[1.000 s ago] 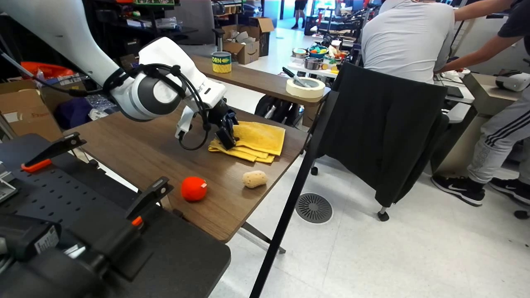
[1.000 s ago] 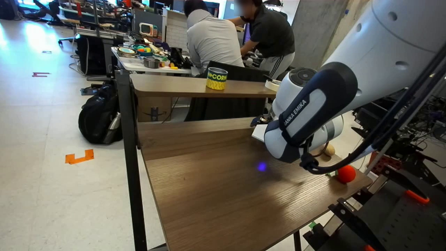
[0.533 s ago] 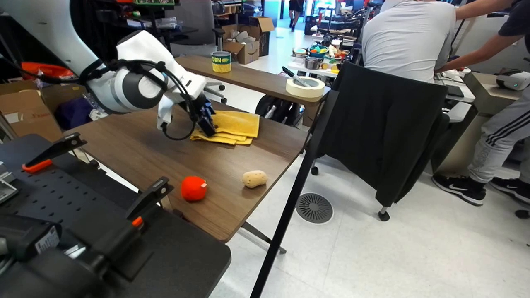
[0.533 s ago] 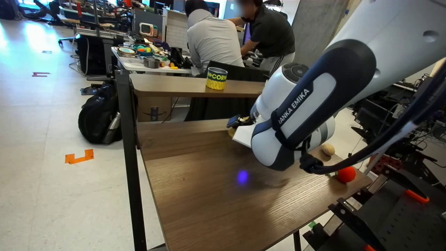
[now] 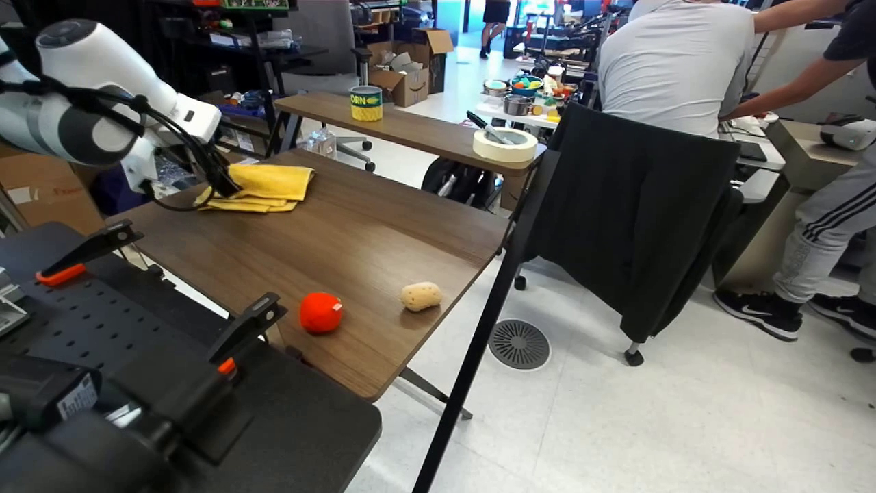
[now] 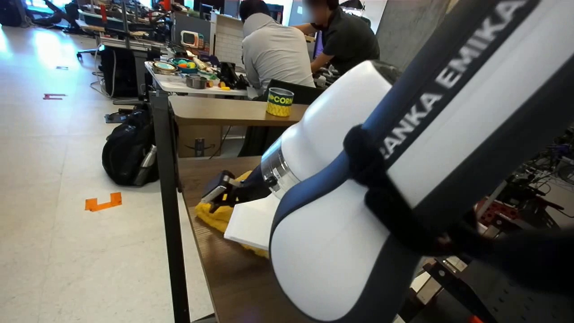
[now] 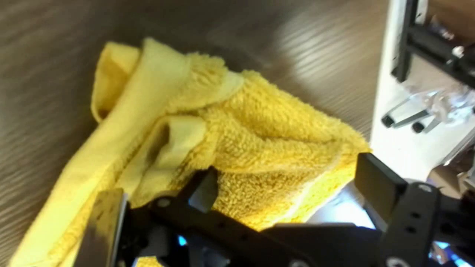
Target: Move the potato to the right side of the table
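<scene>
In an exterior view the potato [image 5: 420, 296], a small tan lump with dark specks, rests near one edge of the dark brown table [image 5: 342, 233]. The arm blocks it in the other outside picture, and the wrist view does not include it. My gripper [image 5: 224, 183] is at the far end of the tabletop, well away from the potato and low over the folded yellow cloth [image 5: 277, 185]. In the wrist view the gripper [image 7: 287, 170] has its jaws wide apart, and part of the cloth lies spread between and beneath them. The fingers [image 7: 378, 185] do not pinch it.
A red-orange ball [image 5: 320, 312] sits on the table beside the potato, near a black clamp [image 5: 250, 325]. Along the back runs a raised shelf [image 5: 424, 133] with a corn can [image 5: 366, 103] and a tape roll [image 5: 505, 145]. A black chair [image 5: 616, 205] stands beyond.
The arm and gripper have swept across the table away from the potato, and the yellow cloth has slid along with them. Potato and ball have stayed put. The jaws remain wide apart.
</scene>
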`<state>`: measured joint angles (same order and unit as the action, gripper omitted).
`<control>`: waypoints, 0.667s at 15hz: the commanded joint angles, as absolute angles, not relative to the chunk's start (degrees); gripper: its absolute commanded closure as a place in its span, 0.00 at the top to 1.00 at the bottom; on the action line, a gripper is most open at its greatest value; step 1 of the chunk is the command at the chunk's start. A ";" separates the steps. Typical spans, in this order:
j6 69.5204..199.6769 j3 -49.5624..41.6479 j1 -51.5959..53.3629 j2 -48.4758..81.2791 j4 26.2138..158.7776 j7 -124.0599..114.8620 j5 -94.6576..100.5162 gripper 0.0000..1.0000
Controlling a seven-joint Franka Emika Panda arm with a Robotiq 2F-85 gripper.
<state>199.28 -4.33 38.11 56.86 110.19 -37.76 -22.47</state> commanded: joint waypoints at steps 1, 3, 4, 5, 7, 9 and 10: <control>199.54 8.88 23.75 49.82 116.62 -33.30 -9.07 1.00; 194.64 14.98 16.07 47.41 117.28 -33.42 -0.39 1.00; 192.17 18.19 11.80 46.81 117.38 -34.22 4.59 1.00; 190.12 21.55 7.54 46.78 117.39 -34.96 9.41 1.00; 185.36 30.57 -1.17 47.54 117.31 -25.48 7.00 1.00; 181.22 35.20 -9.32 46.55 118.08 -19.24 5.33 1.00; 184.98 30.55 -1.64 47.88 116.35 -20.42 1.24 1.00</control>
<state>184.78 30.55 -2.72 48.11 116.35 -25.25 7.17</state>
